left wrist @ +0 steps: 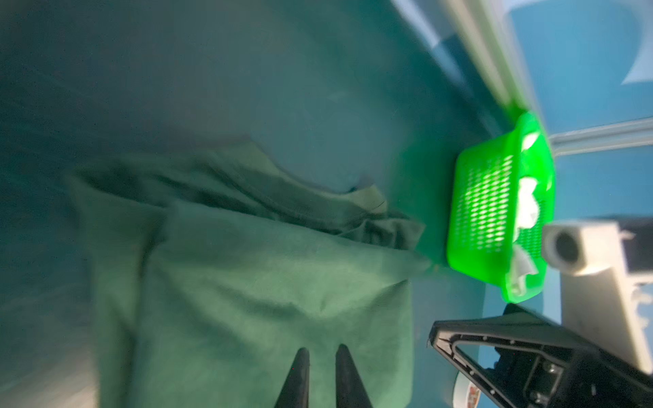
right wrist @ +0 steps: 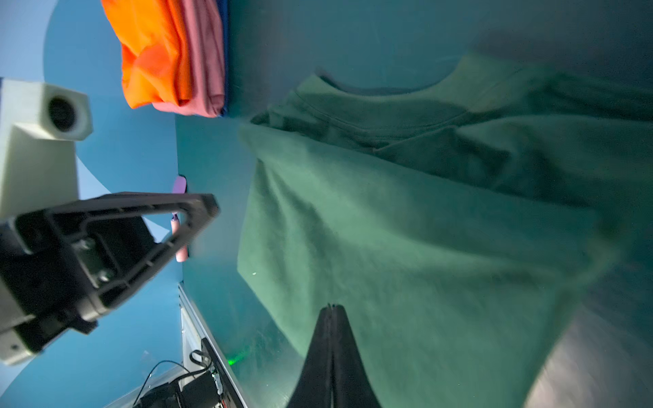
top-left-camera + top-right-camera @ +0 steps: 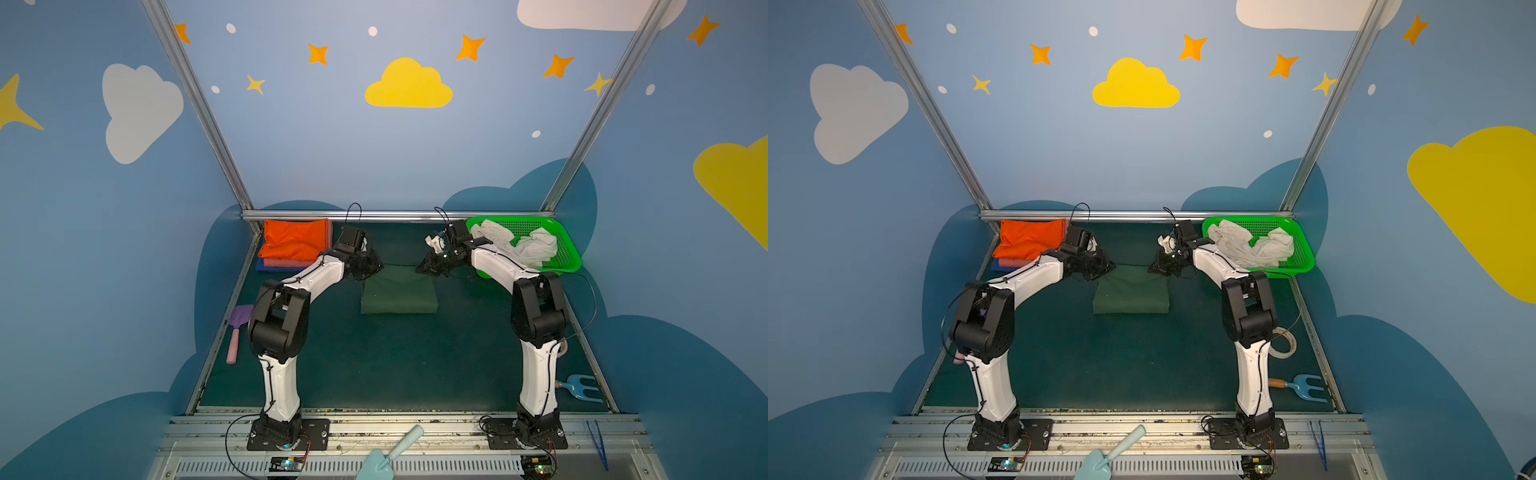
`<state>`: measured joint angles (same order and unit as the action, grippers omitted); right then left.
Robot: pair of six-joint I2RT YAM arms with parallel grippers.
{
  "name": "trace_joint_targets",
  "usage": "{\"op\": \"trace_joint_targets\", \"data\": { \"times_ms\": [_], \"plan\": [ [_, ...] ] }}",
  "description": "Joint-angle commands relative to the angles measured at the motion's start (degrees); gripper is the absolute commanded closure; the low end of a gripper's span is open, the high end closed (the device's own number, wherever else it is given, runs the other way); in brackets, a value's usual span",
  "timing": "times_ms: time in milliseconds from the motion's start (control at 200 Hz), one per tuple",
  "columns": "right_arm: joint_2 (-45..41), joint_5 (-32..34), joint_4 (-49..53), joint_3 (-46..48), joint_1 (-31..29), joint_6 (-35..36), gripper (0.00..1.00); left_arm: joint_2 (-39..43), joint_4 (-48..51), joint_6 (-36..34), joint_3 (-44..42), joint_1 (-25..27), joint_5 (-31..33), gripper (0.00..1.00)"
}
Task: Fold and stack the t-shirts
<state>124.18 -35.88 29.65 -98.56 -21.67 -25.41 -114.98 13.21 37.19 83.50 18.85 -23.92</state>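
A dark green t-shirt (image 3: 399, 293) (image 3: 1131, 291) lies folded into a rectangle mid-table. My left gripper (image 3: 379, 266) (image 1: 322, 353) hovers over its back left corner, the fingers a narrow gap apart with nothing between them. My right gripper (image 3: 417, 270) (image 2: 332, 307) is over the back right corner, shut and empty. In the right wrist view the shirt (image 2: 406, 247) shows its collar beyond the folded layer. At the back left sits a stack: orange t-shirt (image 3: 293, 243) on pink (image 3: 286, 262) on blue (image 3: 266, 267). A crumpled white t-shirt (image 3: 523, 243) lies in the basket.
The green mesh basket (image 3: 569, 257) stands at the back right against the rail. A purple toy spade (image 3: 239, 332) lies at the left edge, a blue toy fork (image 3: 582, 386) at the right. A teal trowel (image 3: 390, 453) and blue tweezers (image 3: 596, 444) rest on the front rail.
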Motion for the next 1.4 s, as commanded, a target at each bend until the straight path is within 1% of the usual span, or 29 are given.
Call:
{"op": "trace_joint_targets", "data": {
  "times_ms": [0, 110, 200, 325, 391, 496, 616, 721, 831, 916, 1051, 1267, 1397],
  "plan": [
    [5.32, -2.71, 2.70, -4.27, 0.48, 1.83, 1.00, -4.88, -3.10, -1.06, 2.61, -1.46, -2.64, 0.83],
    [9.50, -2.93, 3.43, -7.97, 1.16, 2.19, 1.00, -9.25, -6.22, -1.22, 5.32, -3.05, -4.62, 0.80],
    [12.70, -3.27, 4.12, -10.80, 2.04, 1.98, 1.00, -12.13, -8.20, -1.03, 6.78, -4.53, -5.37, 0.79],
    [16.94, -3.65, 6.46, -14.86, 2.75, 2.01, 1.00, -15.27, -8.49, -0.54, 8.89, -6.12, -6.57, 0.79],
    [17.13, -4.23, 7.24, -15.71, 2.84, 1.85, 1.00, -15.59, -8.54, -0.04, 9.11, -6.46, -7.49, 0.80],
    [13.23, -5.02, 4.05, -12.60, 2.61, 0.62, 1.00, -13.14, -9.70, 0.20, 7.17, -6.46, -7.72, 0.79],
    [6.82, -7.03, -0.39, -7.55, 1.59, -1.48, 1.00, -8.36, -11.16, 0.44, 3.59, -6.29, -7.31, 0.79],
    [1.64, -9.33, -6.23, -1.95, -0.67, -3.93, 1.00, -4.29, -11.63, 0.19, 0.66, -6.03, -6.37, 0.79],
    [-0.80, -11.80, -11.18, 2.70, -3.65, -6.49, 1.00, -1.74, -10.58, -0.58, -1.04, -5.67, -5.50, 0.79],
    [-0.59, -12.11, -12.41, 4.70, -5.83, -6.84, 1.00, -0.78, -8.99, -1.50, -1.80, -5.32, -4.56, 0.79],
    [2.63, -13.07, -13.82, 6.81, -8.06, -7.67, 1.00, 0.48, -7.50, -2.47, -3.11, -4.92, -3.06, 0.80],
    [7.81, -13.07, -15.46, 9.06, -8.48, -8.40, 1.00, 2.28, -5.95, -3.60, -4.58, -4.89, -1.95, 0.80],
    [9.23, -13.10, -14.70, 8.76, -8.48, -8.28, 1.00, 2.96, -4.98, -4.14, -4.58, -4.83, -1.53, 0.79]
  ]
}}
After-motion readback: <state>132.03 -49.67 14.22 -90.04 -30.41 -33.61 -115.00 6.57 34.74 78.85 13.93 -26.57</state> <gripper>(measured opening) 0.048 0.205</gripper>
